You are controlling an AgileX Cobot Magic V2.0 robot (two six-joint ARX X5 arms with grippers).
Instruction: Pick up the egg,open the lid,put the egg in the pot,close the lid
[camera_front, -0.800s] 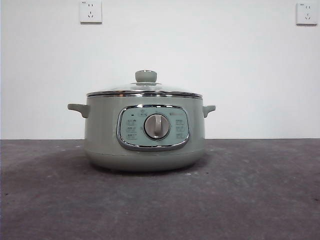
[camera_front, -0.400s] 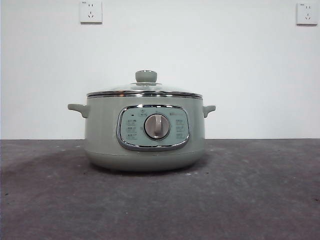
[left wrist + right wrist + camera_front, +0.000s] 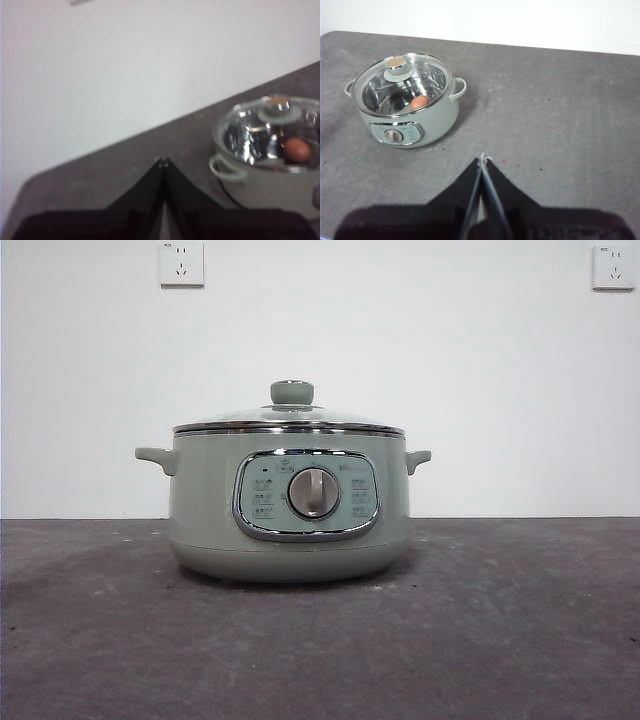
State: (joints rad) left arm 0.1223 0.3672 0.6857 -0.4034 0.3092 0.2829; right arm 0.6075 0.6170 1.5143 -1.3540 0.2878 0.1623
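Front view: no change vs 1 s back. Egg [image 3: 420, 103] inside pot [image 3: 405, 107], lid [image 3: 401, 82] seated on top. Pot at 10 o'clock from R gripper [image 3: 483, 160], well apart; L gripper [image 3: 163, 162] also clear. Both grippers pressed together, empty. Task looks done.

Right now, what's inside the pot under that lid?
The egg lies on the shiny metal floor of the pot, seen through the closed glass lid. The front view shows nothing inside; the pot's wall hides it.
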